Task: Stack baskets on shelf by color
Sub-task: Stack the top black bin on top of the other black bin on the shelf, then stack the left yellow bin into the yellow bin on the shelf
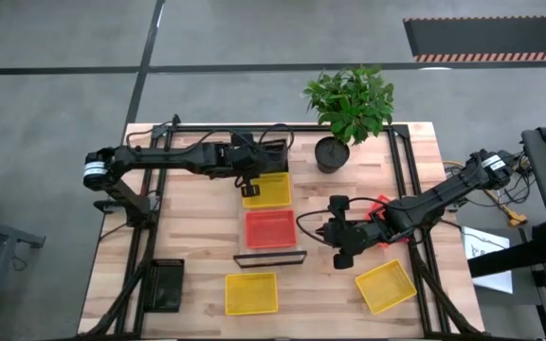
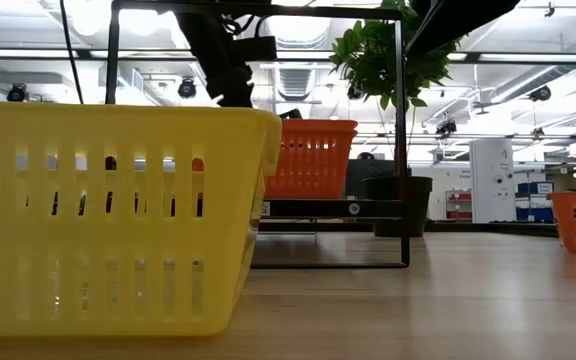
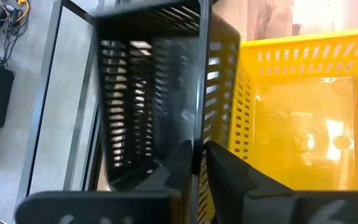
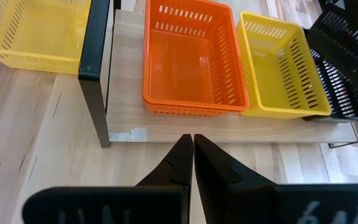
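Here your wooden table [image 1: 207, 237] stands on grey floor [image 1: 55, 38]; left gripper [image 3: 197, 163] pinches the black basket [image 3: 148, 93] rim, right gripper [image 4: 188, 152] pressed together, empty.

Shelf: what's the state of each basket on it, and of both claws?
Black basket: tilted, left claw at its wall.
Yellow basket: upright, empty, on shelf.
Red basket: upright, empty, on shelf.
Left claw: at black basket's wall.
Right claw: shut, empty, facing shelf.
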